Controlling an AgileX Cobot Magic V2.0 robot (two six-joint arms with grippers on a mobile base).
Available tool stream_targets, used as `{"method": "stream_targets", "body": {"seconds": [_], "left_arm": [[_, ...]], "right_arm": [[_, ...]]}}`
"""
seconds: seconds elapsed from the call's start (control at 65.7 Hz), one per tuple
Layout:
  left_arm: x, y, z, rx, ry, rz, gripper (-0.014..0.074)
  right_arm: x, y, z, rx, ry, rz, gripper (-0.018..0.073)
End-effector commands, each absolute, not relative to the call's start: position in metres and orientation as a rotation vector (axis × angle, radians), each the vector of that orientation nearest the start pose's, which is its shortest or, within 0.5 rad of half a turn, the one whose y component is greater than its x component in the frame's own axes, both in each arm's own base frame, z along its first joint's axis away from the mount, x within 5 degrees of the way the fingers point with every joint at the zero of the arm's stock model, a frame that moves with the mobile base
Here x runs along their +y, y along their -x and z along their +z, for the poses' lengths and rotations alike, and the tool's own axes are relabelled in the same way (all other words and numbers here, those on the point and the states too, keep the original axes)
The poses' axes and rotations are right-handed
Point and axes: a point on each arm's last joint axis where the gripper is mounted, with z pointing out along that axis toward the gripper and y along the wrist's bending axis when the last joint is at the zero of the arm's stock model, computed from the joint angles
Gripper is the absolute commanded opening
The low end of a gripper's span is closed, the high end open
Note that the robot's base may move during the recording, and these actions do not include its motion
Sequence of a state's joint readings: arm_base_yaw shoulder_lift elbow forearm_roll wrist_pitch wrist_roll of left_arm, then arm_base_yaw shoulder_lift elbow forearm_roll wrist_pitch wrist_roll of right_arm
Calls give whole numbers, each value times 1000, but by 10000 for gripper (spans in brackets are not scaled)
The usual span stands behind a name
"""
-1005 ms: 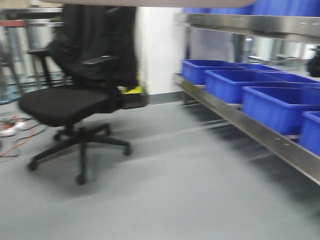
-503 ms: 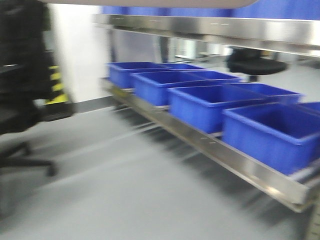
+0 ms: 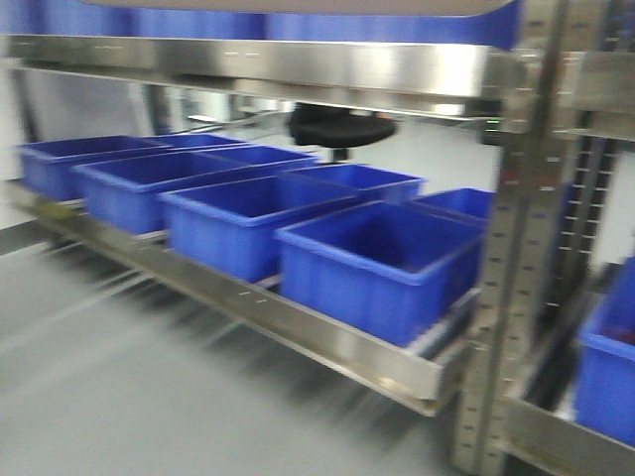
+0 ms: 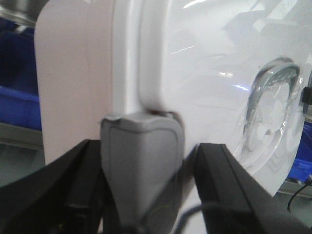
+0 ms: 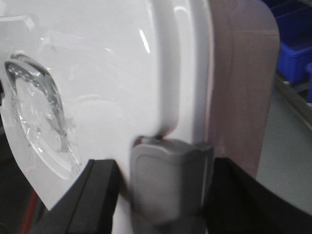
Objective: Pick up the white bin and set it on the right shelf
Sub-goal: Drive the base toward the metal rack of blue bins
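Between both arms hangs the white bin [image 4: 195,73], with the left gripper [image 4: 141,161] and right gripper [image 5: 170,180] each closed on its lid edge. Grabbing looks done; placing is left. Ahead, the right shelf [image 3: 327,69] spans twelve o'clock, blue crates [image 3: 377,263] beneath, grey floor [image 3: 119,397] at seven.
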State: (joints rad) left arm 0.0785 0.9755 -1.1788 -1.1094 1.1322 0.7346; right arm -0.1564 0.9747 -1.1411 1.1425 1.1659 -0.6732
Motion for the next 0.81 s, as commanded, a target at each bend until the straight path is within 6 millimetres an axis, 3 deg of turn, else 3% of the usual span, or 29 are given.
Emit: {"method": "stream_targets", "body": {"seconds": [0.0, 0.792], "left_arm": [[-72, -143, 472, 1707, -562, -1068, 241], [-72, -143, 472, 1707, -562, -1068, 241]], "right_arm": [[66, -142, 464, 1762, 506, 1184, 414], [66, -142, 464, 1762, 506, 1184, 414]]}}
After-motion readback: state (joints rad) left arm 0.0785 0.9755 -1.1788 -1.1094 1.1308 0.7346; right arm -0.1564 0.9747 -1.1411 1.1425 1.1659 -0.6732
